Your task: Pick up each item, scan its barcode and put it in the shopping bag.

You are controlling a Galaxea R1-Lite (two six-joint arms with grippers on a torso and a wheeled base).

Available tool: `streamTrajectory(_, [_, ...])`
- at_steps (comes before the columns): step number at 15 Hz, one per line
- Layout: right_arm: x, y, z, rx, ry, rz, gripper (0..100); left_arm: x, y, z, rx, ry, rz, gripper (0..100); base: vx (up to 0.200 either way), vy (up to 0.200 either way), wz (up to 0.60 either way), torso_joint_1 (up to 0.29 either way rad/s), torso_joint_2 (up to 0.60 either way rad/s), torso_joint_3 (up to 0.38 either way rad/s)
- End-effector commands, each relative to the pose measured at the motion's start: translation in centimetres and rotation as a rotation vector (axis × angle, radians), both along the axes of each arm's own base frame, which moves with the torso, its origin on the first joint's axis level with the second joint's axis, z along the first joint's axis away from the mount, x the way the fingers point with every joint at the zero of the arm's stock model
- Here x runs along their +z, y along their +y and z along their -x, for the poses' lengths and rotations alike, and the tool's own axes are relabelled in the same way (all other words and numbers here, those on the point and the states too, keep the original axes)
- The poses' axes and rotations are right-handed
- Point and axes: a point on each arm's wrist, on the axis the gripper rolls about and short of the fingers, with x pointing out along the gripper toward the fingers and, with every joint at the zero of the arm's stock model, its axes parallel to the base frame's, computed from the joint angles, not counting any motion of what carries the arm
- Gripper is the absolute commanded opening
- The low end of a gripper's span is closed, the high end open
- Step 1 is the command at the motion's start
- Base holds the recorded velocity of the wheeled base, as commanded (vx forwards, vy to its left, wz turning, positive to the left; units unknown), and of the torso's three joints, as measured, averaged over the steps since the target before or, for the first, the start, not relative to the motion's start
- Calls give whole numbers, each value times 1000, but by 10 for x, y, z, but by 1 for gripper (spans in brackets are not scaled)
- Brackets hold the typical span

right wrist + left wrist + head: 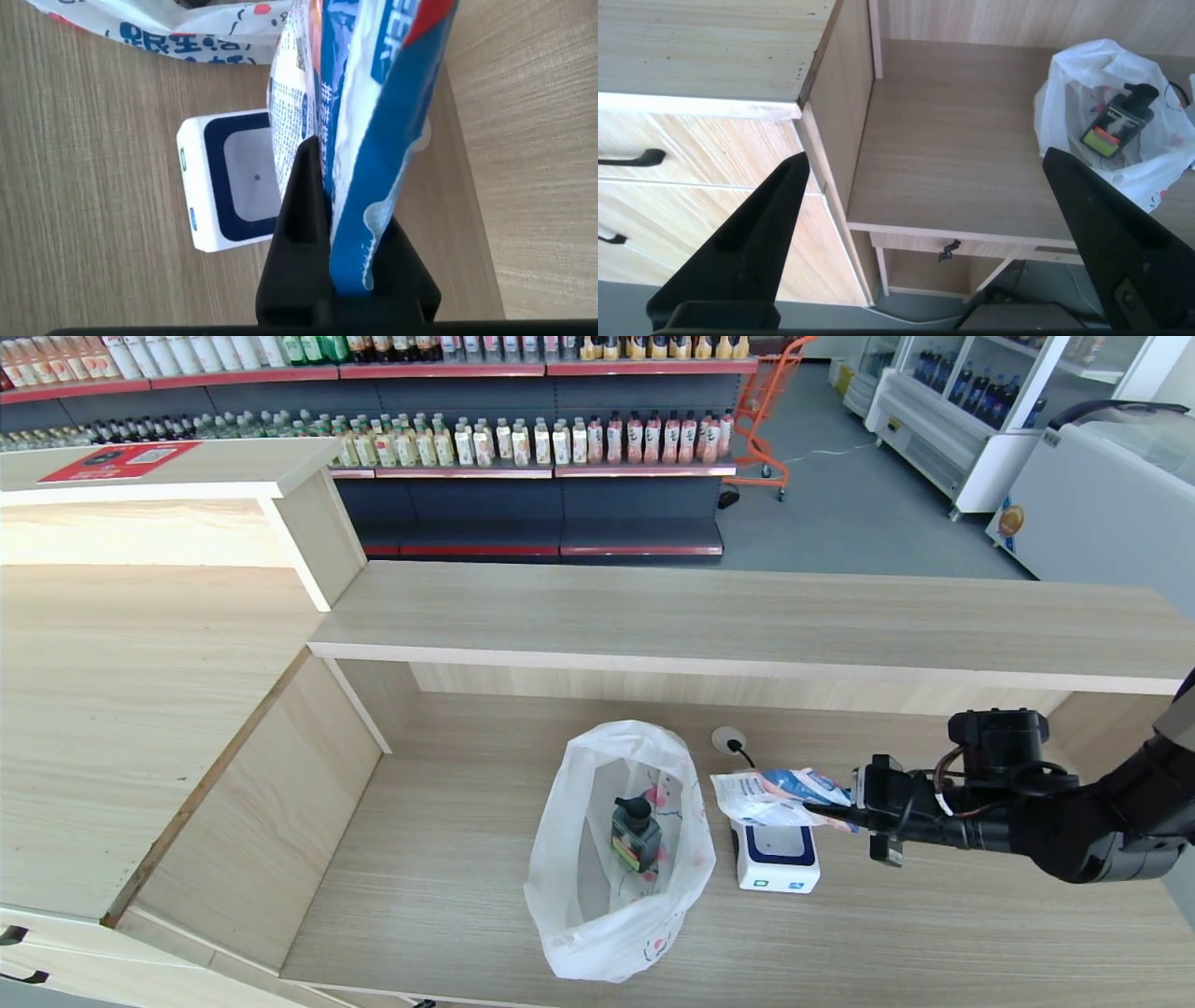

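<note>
My right gripper (822,812) is shut on a flat blue-and-white snack packet (770,795), holding it just above the white barcode scanner (777,859) on the lower counter. The right wrist view looks along the packet (374,140), pinched edge-on between the black fingers (304,201), with the scanner (234,177) underneath. To the scanner's left, the white plastic shopping bag (616,849) stands open, holding a dark pump bottle (637,835). My left gripper (924,243) is open and hangs off the counter's near left corner, beside the drawers, with the bag (1116,112) far off.
A raised wooden ledge (747,621) runs behind the lower counter (467,859). A cable grommet (728,739) sits behind the scanner. A side panel (271,803) walls the counter on the left. Drawer fronts with black handles (631,157) stand beside the left gripper.
</note>
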Motion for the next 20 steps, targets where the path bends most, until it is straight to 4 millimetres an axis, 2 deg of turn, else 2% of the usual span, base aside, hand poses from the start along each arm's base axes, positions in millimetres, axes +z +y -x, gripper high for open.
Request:
streamTrajectory(1, [0,-5,5,-16,8,1,0,0,0,0,0,0,0,100,0,0,0,0,0,0])
streamTrajectory(4, [2,-5,5,-15,7,-5,0,0,0,0,0,0,0,100,0,0,0,0,0,0])
streamTrajectory(5, [10,-3,4,-17,8,-42,0,0,0,0,0,0,0,100,0,0,0,0,0,0])
streamTrajectory(6, [21,3,1,-4,39,-126,0,0,0,0,0,0,0,100,0,0,0,0,0,0])
streamTrajectory(8, [57,21,0,-61,159,-335,0,0,0,0,0,0,0,100,0,0,0,0,0,0])
streamTrajectory(10, [80,38,-8,-162,240,-469,0,0,0,0,0,0,0,100,0,0,0,0,0,0])
streamTrajectory(11, [84,50,-13,-194,262,-502,0,0,0,0,0,0,0,100,0,0,0,0,0,0])
streamTrajectory(13, [76,70,-20,-207,320,-517,0,0,0,0,0,0,0,100,0,0,0,0,0,0])
streamTrajectory(16, [46,110,-28,-141,399,-477,0,0,0,0,0,0,0,100,0,0,0,0,0,0])
streamTrajectory(20, [20,128,-40,-164,426,-442,0,0,0,0,0,0,0,100,0,0,0,0,0,0])
